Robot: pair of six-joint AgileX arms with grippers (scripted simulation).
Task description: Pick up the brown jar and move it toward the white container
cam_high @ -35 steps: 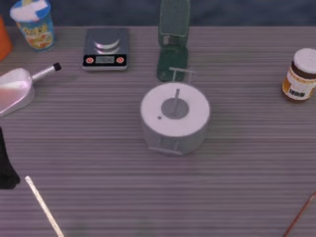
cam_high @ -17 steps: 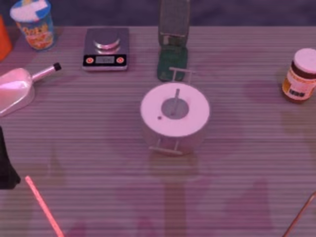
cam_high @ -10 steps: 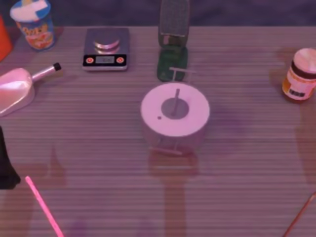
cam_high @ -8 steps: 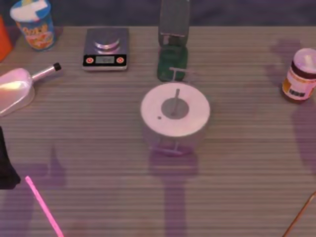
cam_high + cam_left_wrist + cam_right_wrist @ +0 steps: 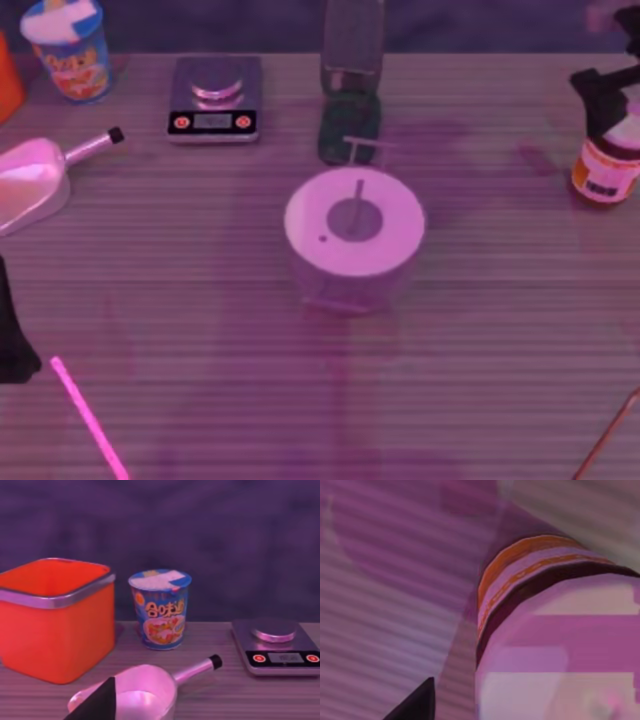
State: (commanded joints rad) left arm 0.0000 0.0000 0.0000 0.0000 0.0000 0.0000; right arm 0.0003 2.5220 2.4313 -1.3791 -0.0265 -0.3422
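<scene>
While poised just above the brown jar with finger spread impossible to tell, right gripper risks toppling it if descending off-centre.

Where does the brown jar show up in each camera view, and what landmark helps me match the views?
Top view: the brown jar stands at the table's right edge, with the right gripper above its lid.
Left wrist view: not in it.
Right wrist view: the jar fills the lower right of the frame, close up, lid nearest the camera.
Shared landmark: the striped table shows in all three views; the scale links the top and left wrist views.
</scene>
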